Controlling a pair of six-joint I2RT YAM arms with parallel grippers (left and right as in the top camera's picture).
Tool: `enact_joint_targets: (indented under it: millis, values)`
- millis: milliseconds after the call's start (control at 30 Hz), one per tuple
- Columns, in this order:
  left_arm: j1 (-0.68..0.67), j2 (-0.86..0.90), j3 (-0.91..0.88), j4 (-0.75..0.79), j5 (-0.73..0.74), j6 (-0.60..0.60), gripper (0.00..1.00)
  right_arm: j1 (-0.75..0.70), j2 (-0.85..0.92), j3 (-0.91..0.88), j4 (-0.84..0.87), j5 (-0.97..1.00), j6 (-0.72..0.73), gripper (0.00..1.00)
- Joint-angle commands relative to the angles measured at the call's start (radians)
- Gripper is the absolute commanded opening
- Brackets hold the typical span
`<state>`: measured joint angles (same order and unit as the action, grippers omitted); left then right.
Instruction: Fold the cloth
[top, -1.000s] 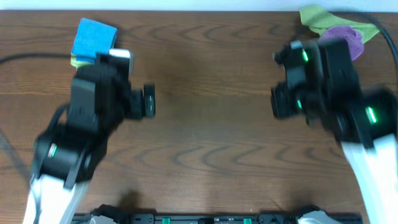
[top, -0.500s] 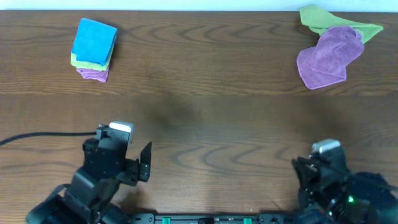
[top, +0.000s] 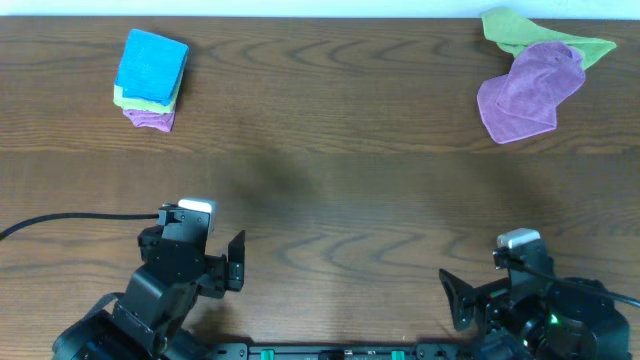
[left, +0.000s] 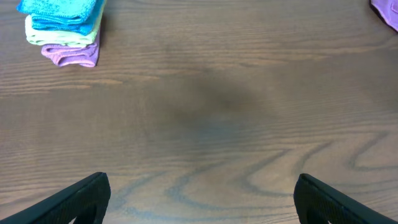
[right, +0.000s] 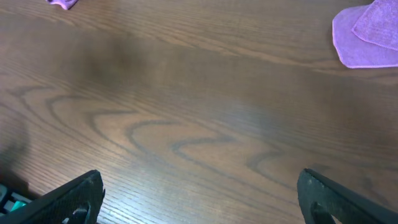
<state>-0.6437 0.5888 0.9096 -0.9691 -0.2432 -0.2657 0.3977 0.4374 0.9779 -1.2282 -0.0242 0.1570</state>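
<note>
Fingers (left: 81, 200) of your left gripper (left: 202, 202) and those of your right gripper (right: 202, 199) stand wide apart with nothing between them. Both arms are raised over the near edge of the table (top: 330, 160), which reads as a rest pose between cloths. At the far right corner the purple cloth (top: 525, 95) lies crumpled over a green cloth (top: 535, 30), likely your unfolded pile, well apart from both grippers but nearer the right one. The stack (top: 150, 75) at far left, folded, is probably the finished side, and is likewise well apart from the left fingers.
</note>
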Motion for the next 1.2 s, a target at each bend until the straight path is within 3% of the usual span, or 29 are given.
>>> enact_joint_targets:
  millis: [0,167,267,400,500,700,1167]
  values:
    - [-0.005,-0.006,0.005,-0.003,-0.016,-0.011,0.95,0.009,-0.005,-0.002,0.002,0.009,0.018,0.99]
    - [-0.006,-0.007,0.005,-0.003,-0.015,-0.011,0.96,0.009,-0.005,-0.001,0.002,0.009,0.018,0.99]
    - [0.008,-0.010,0.005,-0.008,-0.095,0.077,0.95,0.009,-0.005,-0.001,0.002,0.009,0.018,0.99]
    - [0.137,-0.025,-0.012,0.008,-0.104,0.090,0.95,0.009,-0.005,-0.001,0.002,0.009,0.018,0.99]
    - [0.278,-0.058,-0.069,0.088,-0.058,0.091,0.95,0.010,-0.005,-0.001,0.002,0.009,0.018,0.99]
    - [0.486,-0.163,-0.279,0.350,0.196,0.266,0.95,0.010,-0.005,-0.001,0.002,0.009,0.018,0.99]
    - [0.676,-0.386,-0.650,0.530,0.326,0.288,0.95,0.010,-0.005,-0.001,0.001,0.009,0.018,0.99]
